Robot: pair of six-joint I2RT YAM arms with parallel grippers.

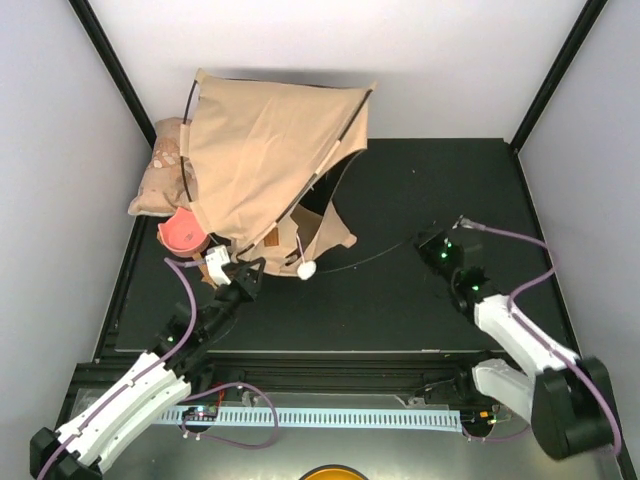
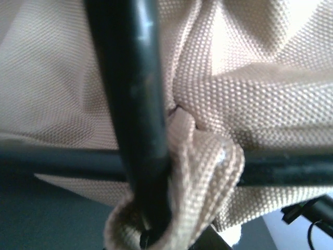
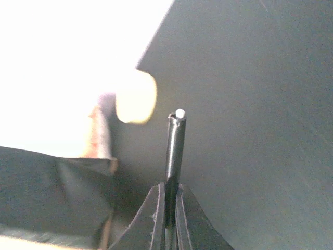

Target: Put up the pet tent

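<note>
Pillow (image 1: 152,185): soft, beige, patterned; upper left, tucked under the tent's left edge.
Left gripper (image 1: 245,275): arm stretched diagonally up from lower left. Jaws closed at the tent's lower hem; what they pinch cannot be told.
Pet tent (image 1: 270,150): coarse woven tan canvas, slumped in folds over thin ribs, upper left of centre, against the back wall.
Canvas loop (image 2: 208,177): wrapped around a glossy black rod (image 2: 135,104).
White ball (image 1: 307,268): round, on a string, right of the left gripper.
Thin black pole (image 1: 385,255): curves across the mat (image 1: 400,180), white-tipped.
Right gripper (image 3: 169,190): arm bent from lower right. Jaws clamped on the thin black pole near its tip, with flat black mat around.

Black tabletop (image 1: 450,200) between pale walls (image 1: 50,150) with black corner posts (image 1: 556,75)
</note>
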